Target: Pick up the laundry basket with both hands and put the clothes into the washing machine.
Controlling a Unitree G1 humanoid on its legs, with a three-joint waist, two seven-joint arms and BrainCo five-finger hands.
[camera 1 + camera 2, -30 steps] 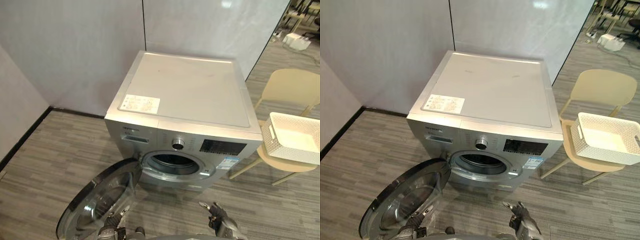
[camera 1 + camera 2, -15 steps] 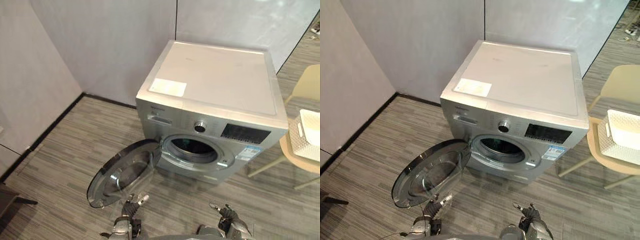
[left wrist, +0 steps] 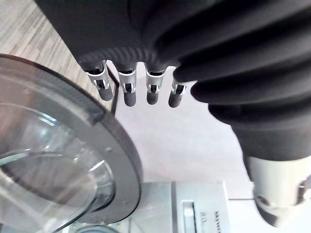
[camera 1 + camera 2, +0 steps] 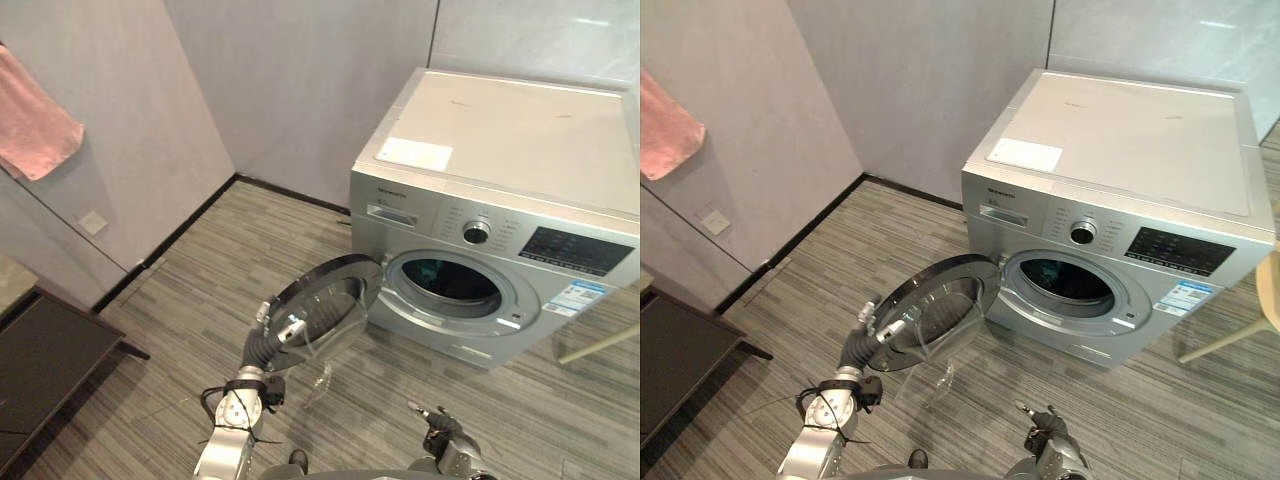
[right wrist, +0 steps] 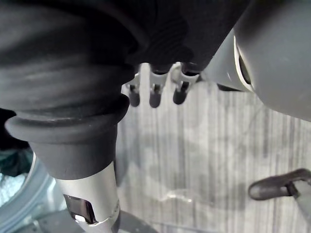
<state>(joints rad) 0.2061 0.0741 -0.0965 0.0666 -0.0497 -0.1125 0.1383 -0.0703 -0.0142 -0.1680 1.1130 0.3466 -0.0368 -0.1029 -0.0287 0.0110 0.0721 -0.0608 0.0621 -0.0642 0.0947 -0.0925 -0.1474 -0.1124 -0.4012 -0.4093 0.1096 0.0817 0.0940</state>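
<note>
The silver washing machine (image 4: 500,150) stands at the right with its round glass door (image 4: 325,305) swung open to the left, and the dark drum opening (image 4: 450,285) is exposed. My left hand (image 4: 272,330) is raised at the door's outer left edge. In the left wrist view its fingers (image 3: 127,92) are relaxed beside the dark door rim (image 3: 121,160) and hold nothing. My right hand (image 4: 440,440) hangs low over the floor in front of the machine, its fingers (image 5: 154,94) loose and empty.
A pink towel (image 4: 35,120) hangs on the left wall. A dark low table (image 4: 40,370) stands at the lower left. A pale chair leg (image 4: 600,345) shows at the right edge. Grey plank floor (image 4: 200,270) lies open in front of the machine.
The camera has swung left, so the white basket and the chair seat have left the picture. My left arm has risen to the edge of the open door.
</note>
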